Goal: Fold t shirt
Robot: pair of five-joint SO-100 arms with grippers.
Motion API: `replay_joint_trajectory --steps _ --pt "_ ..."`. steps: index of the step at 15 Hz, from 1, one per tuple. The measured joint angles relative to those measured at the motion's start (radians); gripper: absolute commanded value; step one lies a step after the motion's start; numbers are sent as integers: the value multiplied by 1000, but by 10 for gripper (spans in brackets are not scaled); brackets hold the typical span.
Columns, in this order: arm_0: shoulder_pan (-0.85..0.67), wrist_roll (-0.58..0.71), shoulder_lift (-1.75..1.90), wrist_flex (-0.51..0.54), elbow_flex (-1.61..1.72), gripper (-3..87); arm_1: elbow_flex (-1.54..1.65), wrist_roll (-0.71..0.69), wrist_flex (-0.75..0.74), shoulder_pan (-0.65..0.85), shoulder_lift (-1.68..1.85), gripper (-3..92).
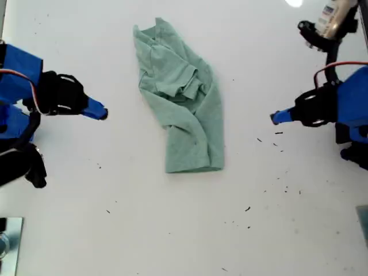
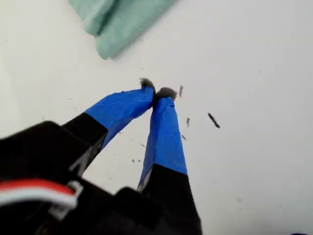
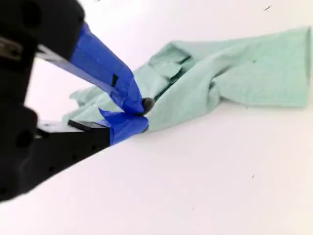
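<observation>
The pale green t shirt [image 1: 184, 103] lies crumpled and partly folded in the middle of the white table, running from the far side toward the near side. My first gripper [image 1: 275, 118] is at the exterior view's right, well apart from the shirt, with its blue fingers shut on nothing [image 2: 156, 92]; only a corner of the t shirt [image 2: 117, 19] shows beyond it. My second gripper [image 1: 102, 113] is at the exterior view's left, also apart from the cloth. It is shut and empty [image 3: 142, 113], with the t shirt [image 3: 234, 73] lying beyond its tips.
Small black specks [image 1: 259, 140] are scattered on the white table [image 1: 172, 230] near my first gripper. A motor of my first arm shows at the exterior view's top right. A metallic object [image 1: 8, 241] sits at that view's bottom left.
</observation>
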Motion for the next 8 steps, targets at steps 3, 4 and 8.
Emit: replay_joint_trajectory --steps 3,4,8 --pt "106 86 -525 97 -604 275 -584 -9 124 -112 -517 329" --pt "123 120 -660 120 -746 280 -735 -17 173 -135 -646 340" --pt "126 152 -900 132 -861 305 -902 2 245 -152 -914 342"
